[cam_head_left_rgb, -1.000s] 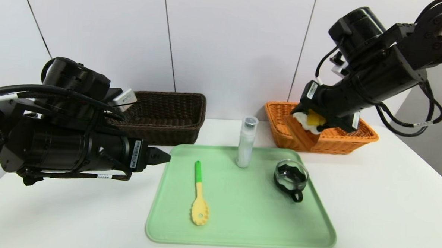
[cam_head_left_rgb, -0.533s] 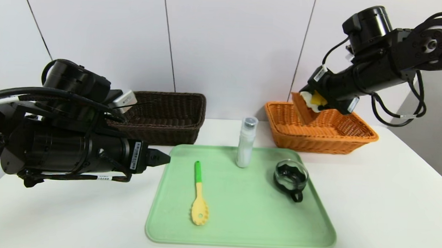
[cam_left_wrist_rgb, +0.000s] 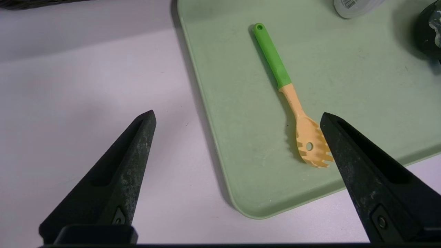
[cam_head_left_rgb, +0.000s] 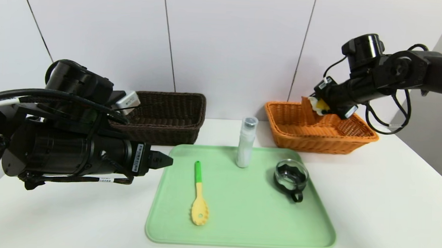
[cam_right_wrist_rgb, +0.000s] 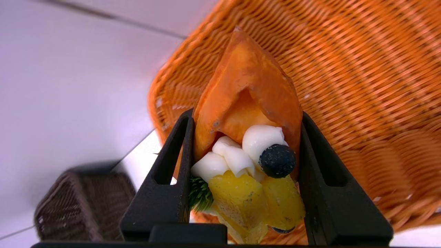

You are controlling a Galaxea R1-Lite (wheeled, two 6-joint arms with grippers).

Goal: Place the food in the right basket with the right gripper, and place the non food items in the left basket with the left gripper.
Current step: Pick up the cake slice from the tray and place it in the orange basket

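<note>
While the left gripper (cam_left_wrist_rgb: 238, 117) hangs wide and with nothing in its grasp just off the green tray's (cam_head_left_rgb: 240, 242) left edge, the dark brown basket (cam_head_left_rgb: 157, 131) sits behind it and the yellow slotted spoon (cam_head_left_rgb: 199, 201) lies to its right, long axis running roughly front to back, nearer to this arm than to the other. Farther right, the wedge of toy cake (cam_right_wrist_rgb: 248, 86) is pinched between the jaws of the right gripper (cam_right_wrist_rgb: 246, 115), tilted, over the left part of the orange-tan basket (cam_head_left_rgb: 317, 146). The coming move probably turns on that height: a short drop straight down, slightly toward the basket's middle, should clear the rim.
</note>
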